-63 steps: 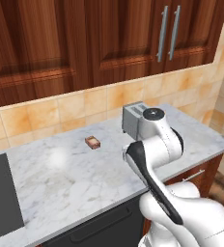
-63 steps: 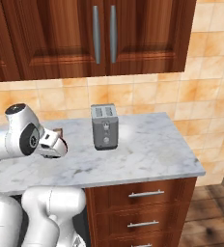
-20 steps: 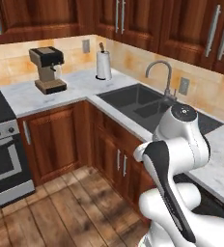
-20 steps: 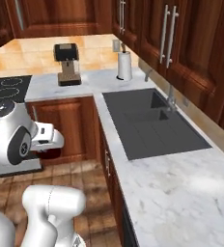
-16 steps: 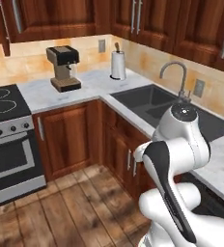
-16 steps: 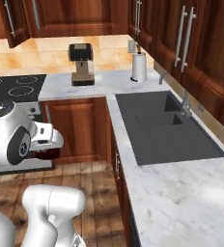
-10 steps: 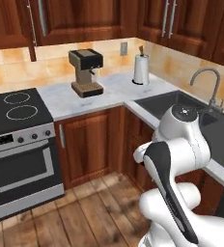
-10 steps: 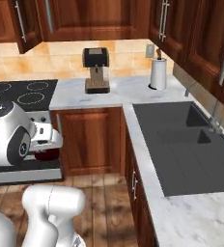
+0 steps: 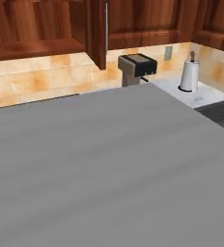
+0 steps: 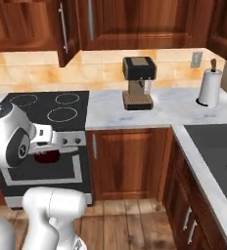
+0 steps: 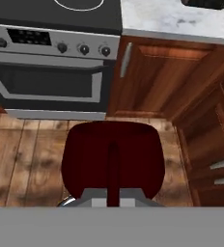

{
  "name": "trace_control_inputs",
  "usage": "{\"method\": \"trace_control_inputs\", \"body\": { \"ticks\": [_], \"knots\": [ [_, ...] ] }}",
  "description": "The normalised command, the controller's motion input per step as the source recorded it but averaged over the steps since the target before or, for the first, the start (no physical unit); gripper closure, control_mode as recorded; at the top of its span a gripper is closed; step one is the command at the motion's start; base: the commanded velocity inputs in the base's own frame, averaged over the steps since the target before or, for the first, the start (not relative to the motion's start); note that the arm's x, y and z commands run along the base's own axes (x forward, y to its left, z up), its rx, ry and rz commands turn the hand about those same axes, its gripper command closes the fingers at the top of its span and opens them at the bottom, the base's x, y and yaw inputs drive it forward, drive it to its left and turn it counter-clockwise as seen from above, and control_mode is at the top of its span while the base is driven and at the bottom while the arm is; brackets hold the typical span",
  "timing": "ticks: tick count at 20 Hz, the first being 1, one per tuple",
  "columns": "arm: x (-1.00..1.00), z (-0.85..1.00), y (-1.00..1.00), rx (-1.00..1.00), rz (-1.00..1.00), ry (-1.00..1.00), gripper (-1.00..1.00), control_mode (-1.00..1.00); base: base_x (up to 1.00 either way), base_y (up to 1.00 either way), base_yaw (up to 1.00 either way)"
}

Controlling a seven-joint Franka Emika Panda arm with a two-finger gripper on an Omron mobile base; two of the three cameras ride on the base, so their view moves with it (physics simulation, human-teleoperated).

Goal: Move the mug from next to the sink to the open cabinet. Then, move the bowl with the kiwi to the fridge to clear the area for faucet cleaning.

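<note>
Mug [image 11: 113, 161] – dark maroon, clenched in end effector [image 11: 111, 200], handle strip facing cam in hand view, held in air above wood floor [image 11: 34, 161]. In right base view a sliver of mug [image 10: 48, 156] showing under the arm, in front of oven. Beyond end effector: oven door [image 11: 46, 89] w/ knob row, cooktop [image 11: 61, 9] above; to one side a wood cabinet door [image 11: 152, 77] under marble bench [image 10: 164, 110]. Further out in right base view – coffee machine [image 10: 138, 83] on bench, paper towel roll [image 10: 209, 88] near corner, edge of black sink [image 10: 218, 146] at right. Wall cabinet w/ door ajar [image 10: 66, 29] above cooktop, steel bar handle. Left base view: flat grey surface close to cam covering most; coffee machine [image 9: 137, 67] & towel roll [image 9: 189, 75] behind it.
</note>
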Motion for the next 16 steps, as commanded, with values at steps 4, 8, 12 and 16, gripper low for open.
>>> {"method": "trace_control_inputs", "body": {
  "ticks": [4,8,12,16],
  "knots": [
    [0.0,0.0,0.0,0.0,0.0,0.0,1.0,1.0,0.71,1.0,0.08],
    [0.0,0.0,0.0,0.0,0.0,0.0,1.0,1.0,0.78,0.98,0.06],
    [0.0,0.0,0.0,0.0,0.0,0.0,1.0,1.0,0.95,0.64,0.02],
    [0.0,0.0,0.0,0.0,0.0,0.0,1.0,1.0,0.91,0.23,0.0]
  ]
}}
